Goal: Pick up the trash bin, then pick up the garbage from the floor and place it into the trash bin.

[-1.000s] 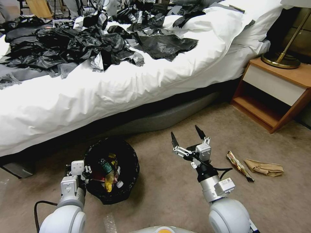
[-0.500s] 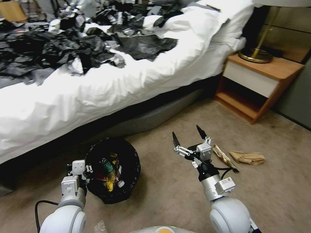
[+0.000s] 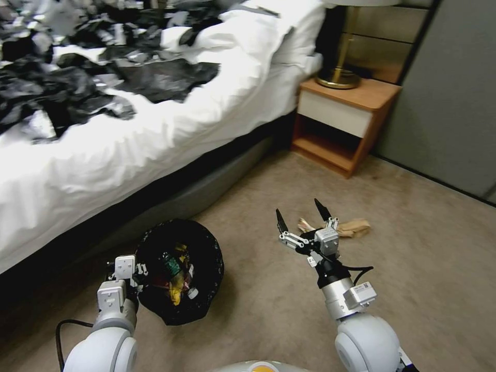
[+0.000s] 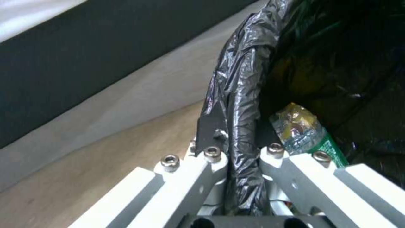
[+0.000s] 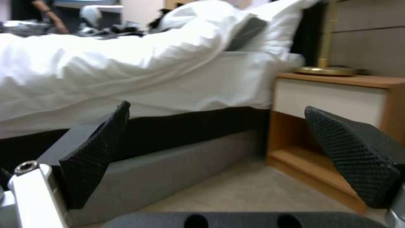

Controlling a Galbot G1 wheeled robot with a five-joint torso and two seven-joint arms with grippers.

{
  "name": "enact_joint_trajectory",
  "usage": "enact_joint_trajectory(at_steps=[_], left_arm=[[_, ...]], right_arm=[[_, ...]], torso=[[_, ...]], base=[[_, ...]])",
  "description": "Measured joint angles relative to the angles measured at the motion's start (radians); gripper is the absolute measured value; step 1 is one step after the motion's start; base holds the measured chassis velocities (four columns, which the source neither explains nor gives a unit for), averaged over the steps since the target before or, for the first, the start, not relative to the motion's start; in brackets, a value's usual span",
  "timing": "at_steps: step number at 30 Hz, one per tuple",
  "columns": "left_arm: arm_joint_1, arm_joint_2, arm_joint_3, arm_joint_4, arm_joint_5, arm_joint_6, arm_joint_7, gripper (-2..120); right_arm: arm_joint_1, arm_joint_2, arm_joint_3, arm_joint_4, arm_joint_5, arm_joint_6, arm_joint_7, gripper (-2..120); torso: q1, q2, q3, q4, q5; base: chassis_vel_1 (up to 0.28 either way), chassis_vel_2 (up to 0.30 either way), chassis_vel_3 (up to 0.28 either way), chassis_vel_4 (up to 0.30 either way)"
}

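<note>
Camera swung right, left claw [image 3: 135, 268] still gripping trash bin [image 3: 206, 289] rim.

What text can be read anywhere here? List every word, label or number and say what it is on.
None can be read.
Green bottle label in the trash bin: print too blurred.
Small tag on the right arm: code marks too small.
Snack wrapper on the floor: pattern, no legible words.

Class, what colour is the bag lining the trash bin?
Black. The crinkled liner over the trash bin rim shows best in the left wrist view.
</note>
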Motion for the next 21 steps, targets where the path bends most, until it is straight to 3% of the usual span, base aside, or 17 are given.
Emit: enact_joint_trajectory(at_steps=[13, 21], left_arm=[[0.002, -0.002, 0.000, -0.006, -0.006, 0.000, -0.008, 1], [0.004, -0.002, -0.002, -0.010, -0.009, -0.001, -0.011, 1]], right_arm=[[-0.004, 0.001, 0.002, 0.006, 0.002, 0.000, 0.001, 100], [-0.007, 0.002, 0.002, 0.009, 0.002, -0.001, 0.001, 100]], torso=[[0.000, 0.000, 0.000, -0.0003, 0.0000], [0.000, 0.000, 0.000, 0.0005, -0.0001]], base=[[-0.130, -0.118, -0.117, -0.118], [-0.017, -0.025, -0.021, -0.021]])
